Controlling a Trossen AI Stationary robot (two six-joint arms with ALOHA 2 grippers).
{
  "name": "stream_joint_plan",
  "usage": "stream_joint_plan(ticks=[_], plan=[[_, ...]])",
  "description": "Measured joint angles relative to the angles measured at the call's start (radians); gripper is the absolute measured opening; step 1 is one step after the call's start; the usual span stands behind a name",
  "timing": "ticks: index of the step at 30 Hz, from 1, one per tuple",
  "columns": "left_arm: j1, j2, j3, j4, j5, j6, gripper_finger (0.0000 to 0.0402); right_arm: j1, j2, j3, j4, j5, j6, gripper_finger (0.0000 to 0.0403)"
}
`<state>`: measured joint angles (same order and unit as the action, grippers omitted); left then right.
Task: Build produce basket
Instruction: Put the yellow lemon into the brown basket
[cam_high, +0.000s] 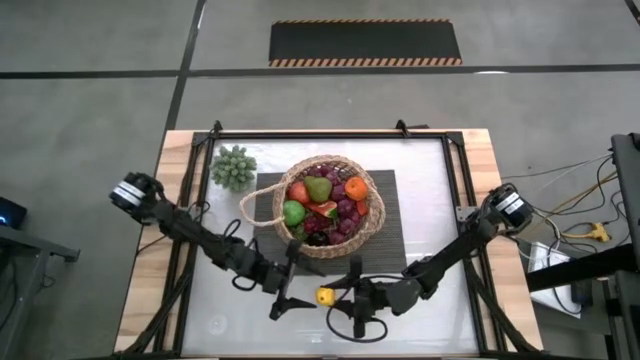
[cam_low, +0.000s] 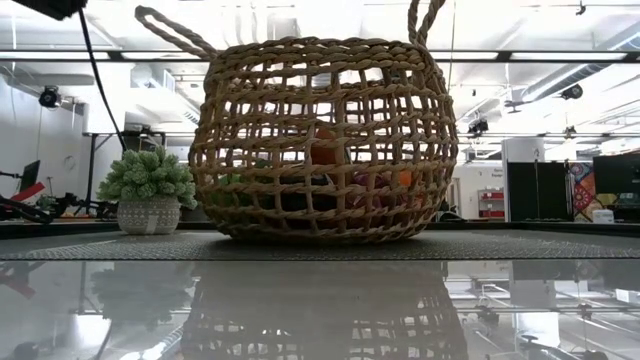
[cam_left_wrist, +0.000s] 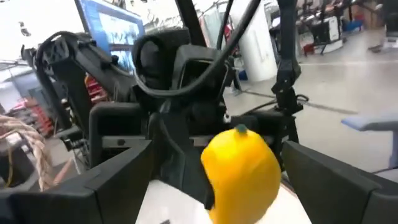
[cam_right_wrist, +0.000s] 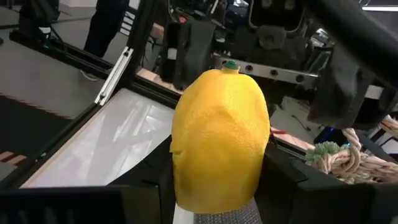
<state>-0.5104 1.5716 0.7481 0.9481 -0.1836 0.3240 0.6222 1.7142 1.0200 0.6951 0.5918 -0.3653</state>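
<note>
The right hand (cam_high: 335, 297) pinches the lemon (cam_high: 325, 296) just in front of the basket (cam_high: 372, 222). The left hand (cam_high: 290, 300) waits beside it, spread wide. The lemon looks light, hard and slippery, so hold its fat middle.

Lemon (cam_high: 325, 296): yellow, small green stem nub, off the table near its front edge, apart from the basket. Basket (cam_high: 372, 222): round tan open-weave wicker, upright on dark mat, two thin loop handles. Inside: green apple (cam_high: 293, 212), pear (cam_high: 318, 188), orange (cam_high: 355, 187), purple grapes (cam_high: 347, 214), red piece, probably watermelon slice (cam_high: 322, 210), hard to tell from above.
</note>
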Motion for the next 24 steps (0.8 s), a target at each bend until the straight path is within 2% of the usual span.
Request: stream_joint_plan(ticks=[8,12,18,24], plan=[[0.015,0.035,0.019,0.040,0.075,-0.031,0.0334,-0.015,0.000,0.000,0.024,0.002,-0.002,0.0144],[0.016,0.040,0.023,0.039,0.077,-0.034,0.0313,-0.018,0.000,0.000,0.030,0.002,-0.002,0.0144],[0.020,0.044,0.023,0.038,0.077,-0.037,0.0251,-0.019,0.000,0.000,0.029,0.002,-0.003,0.0144],[0.021,0.045,0.022,0.031,0.076,-0.031,0.0162,-0.019,0.000,0.000,0.027,0.002,-0.006,0.0159]])
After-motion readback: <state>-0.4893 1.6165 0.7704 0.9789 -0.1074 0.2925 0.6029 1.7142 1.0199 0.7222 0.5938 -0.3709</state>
